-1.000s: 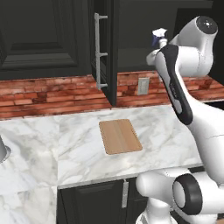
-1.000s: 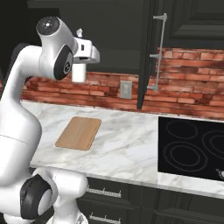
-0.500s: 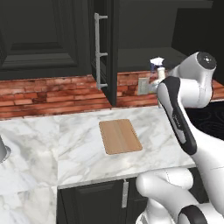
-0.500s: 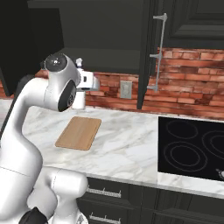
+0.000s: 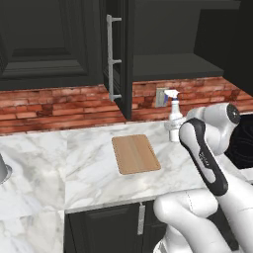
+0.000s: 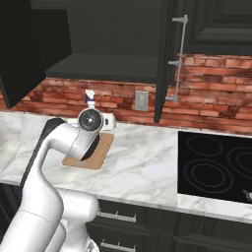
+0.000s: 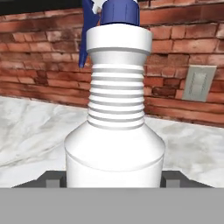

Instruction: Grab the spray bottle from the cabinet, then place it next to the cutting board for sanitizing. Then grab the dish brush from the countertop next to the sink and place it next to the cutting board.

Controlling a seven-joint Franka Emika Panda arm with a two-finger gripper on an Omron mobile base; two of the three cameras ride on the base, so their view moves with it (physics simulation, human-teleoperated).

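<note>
From the left, the spray bottle (image 5: 174,118) stands upright just right of the cutting board (image 5: 135,153). From the right, it sits behind the board. Up close, the gripper (image 7: 114,180) squeezes its fat, smooth, light body; it could slip.

No text, label or number can be read anywhere
</note>
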